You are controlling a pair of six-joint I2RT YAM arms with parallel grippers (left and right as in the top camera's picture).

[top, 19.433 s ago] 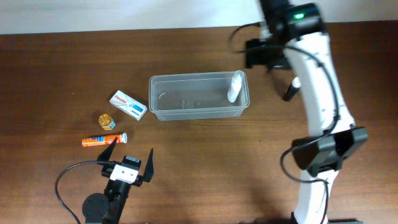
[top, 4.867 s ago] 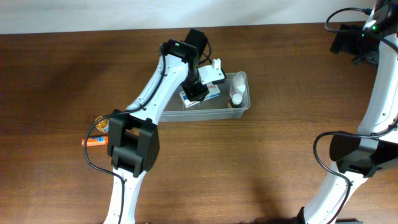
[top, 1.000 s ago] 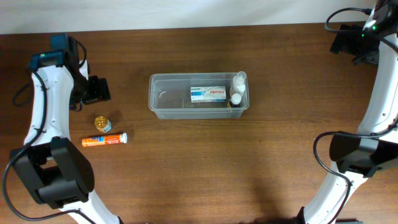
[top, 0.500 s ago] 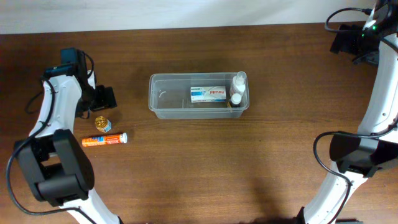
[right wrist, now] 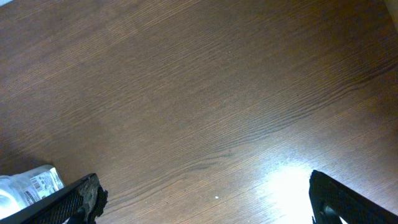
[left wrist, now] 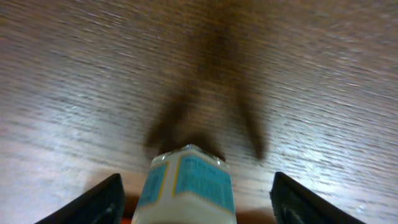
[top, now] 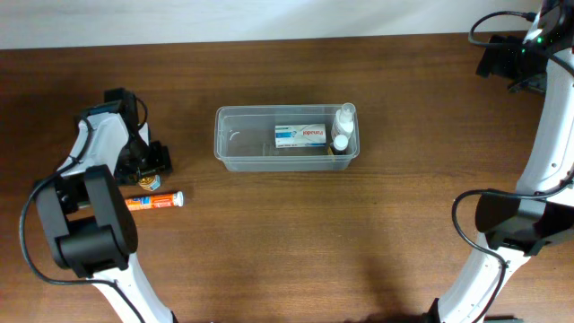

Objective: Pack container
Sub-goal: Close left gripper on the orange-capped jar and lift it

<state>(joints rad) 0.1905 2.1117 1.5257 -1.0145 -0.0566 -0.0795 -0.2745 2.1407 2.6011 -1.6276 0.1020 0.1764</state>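
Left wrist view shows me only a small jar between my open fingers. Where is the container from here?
Observer: In the overhead view the container lies to the right of the left gripper, well apart from it.
Operator: What is inside it?
Observer: A white-and-blue carton, and a white bottle at the right end.
Operator: Is anything else near the jar?
Observer: Yes, an orange tube lies flat on the table, just below the jar in the overhead view.
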